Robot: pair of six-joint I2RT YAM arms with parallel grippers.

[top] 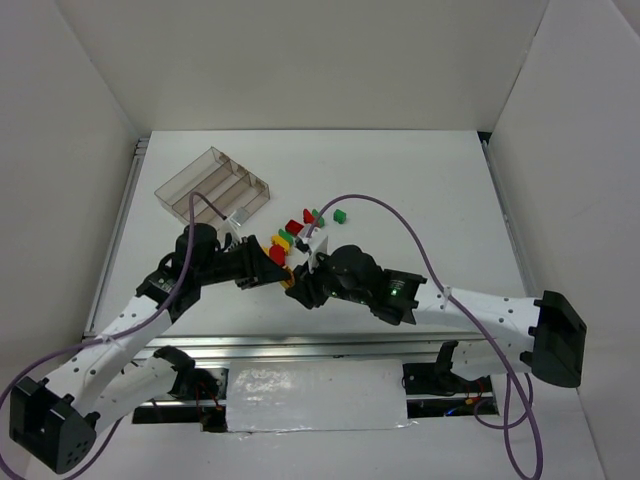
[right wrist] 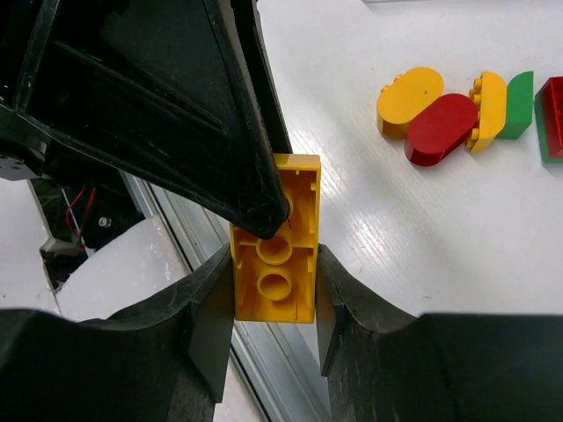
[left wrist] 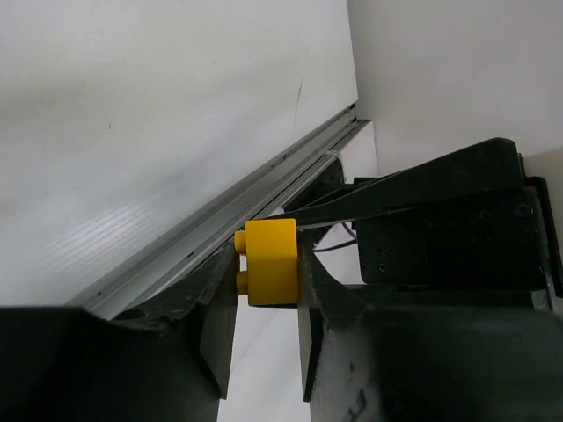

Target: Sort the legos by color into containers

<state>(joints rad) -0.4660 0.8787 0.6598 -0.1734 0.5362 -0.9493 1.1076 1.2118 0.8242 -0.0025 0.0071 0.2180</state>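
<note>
- Left wrist view: the left gripper (left wrist: 268, 264) pinches one end of the yellow brick (left wrist: 271, 261), studs pointing sideways.
- Right wrist view: the right gripper (right wrist: 274, 299) pinches the same brick across its long sides, underside to the lens. One of the left gripper's fingers (right wrist: 230, 149) overlaps its upper end. Both pairs of jaws thus clamp one brick, held off the table (top: 420, 190) near its front edge.
- Judged step: a hand-over. Spread one pair of jaws only once you trust the other grip, then draw the arms straight apart so the brick does not twist.
- Top external view alone shows the goal. The tray (top: 213, 185) lies well apart at the far left, and the loose legos (top: 290, 235) lie just beyond the grippers.
- Wrist views alone show the grips; from above, the arms nearly hide the brick.
</note>
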